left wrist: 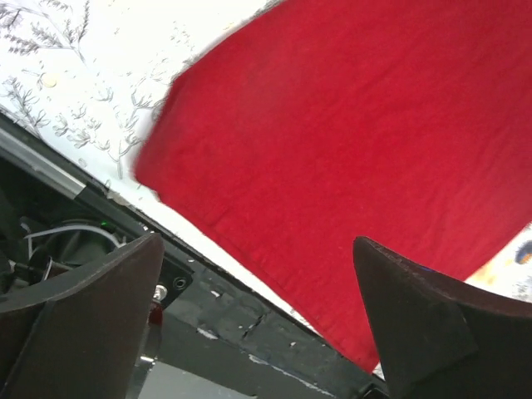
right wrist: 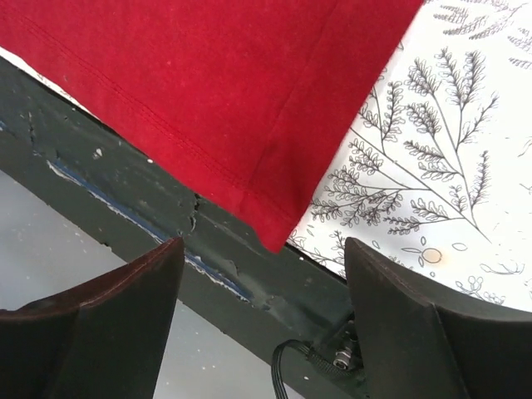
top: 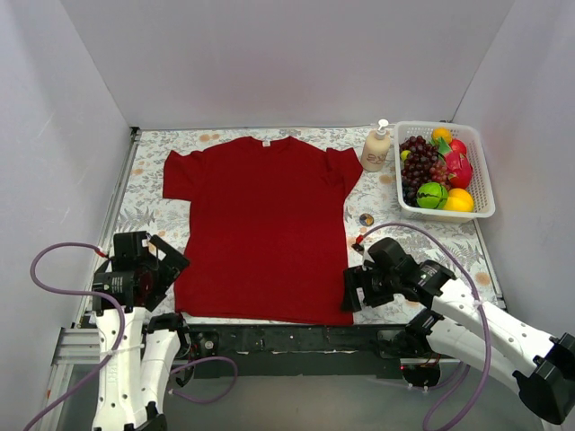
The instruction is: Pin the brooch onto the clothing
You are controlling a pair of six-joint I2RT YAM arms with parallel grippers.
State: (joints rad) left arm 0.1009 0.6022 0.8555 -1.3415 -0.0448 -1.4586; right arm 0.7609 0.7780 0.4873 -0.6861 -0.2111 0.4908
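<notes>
We find the clothing (top: pixel 260 224), a dark red short-sleeved T-shirt, spread flat on the desk (top: pixel 153 211). Its neck is toward the far wall and its hem runs along the near edge. The desk surface carries a pale leaf-print covering.

The brooch (top: pixel 367 218) lies on that covering just beside the shirt's right edge, apart from the fabric. It is too small for us to make out any detail, and neither gripper touches it.

The left gripper (left wrist: pixel 258 291) hangs above the shirt's near left corner. Its fingers (left wrist: pixel 100 307) are spread wide with nothing between them. In its wrist view we see the hem and the dark front rail below.

The right gripper (right wrist: pixel 262 283) sits at the shirt's near right corner, likewise wide apart and empty. That corner of the hem reaches the dark rail at the desk's front edge.

At the far right of the desk we note a pump bottle (top: pixel 376 149) standing upright. Just beside it is a white basket (top: pixel 485 180) holding grapes (top: pixel 420 162) and other fruit. Both are well apart from the grippers.
</notes>
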